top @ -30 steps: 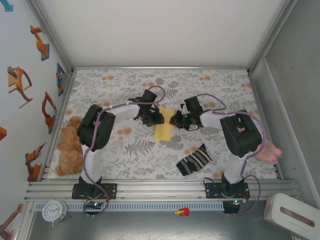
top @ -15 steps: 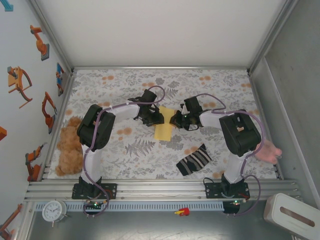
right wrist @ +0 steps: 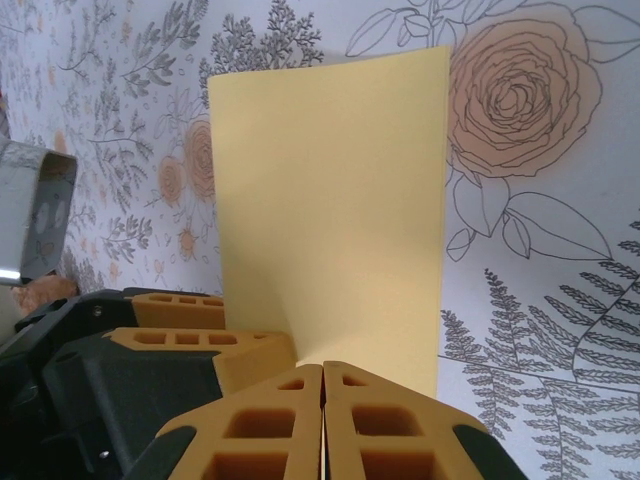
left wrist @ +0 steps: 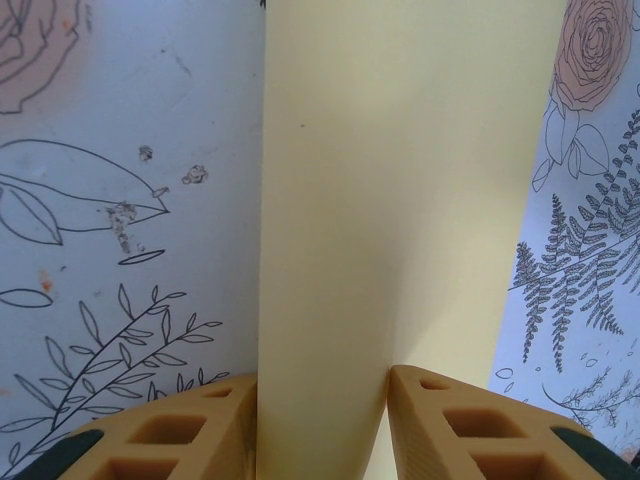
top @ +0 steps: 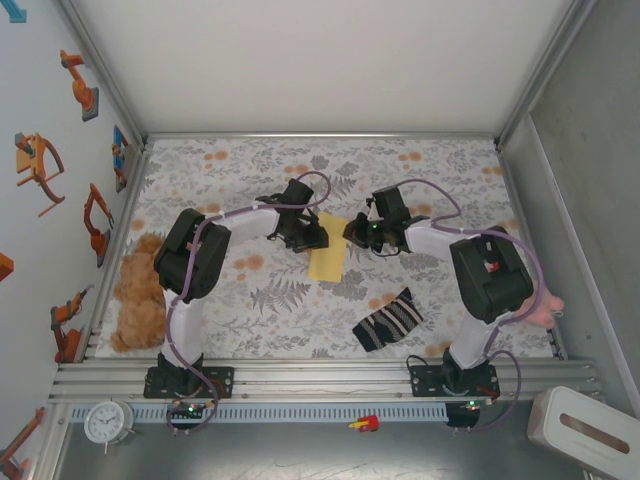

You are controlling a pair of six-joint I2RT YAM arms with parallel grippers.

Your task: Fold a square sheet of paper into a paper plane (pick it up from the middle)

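The paper (top: 328, 258) sits mid-frame. The right gripper (right wrist: 322, 372) is shut and empty just above it. The left gripper (left wrist: 322, 390) is half open, one finger each side of it.

Bright, even white light comes from overhead; the arms lay only soft, short shadows on the counter (top: 280, 320). No glare anywhere. Up close, the paper (left wrist: 400, 200) dims towards its near end, and the left gripper (left wrist: 320, 385) blurs at the frame's bottom. The right wrist view is crisp.
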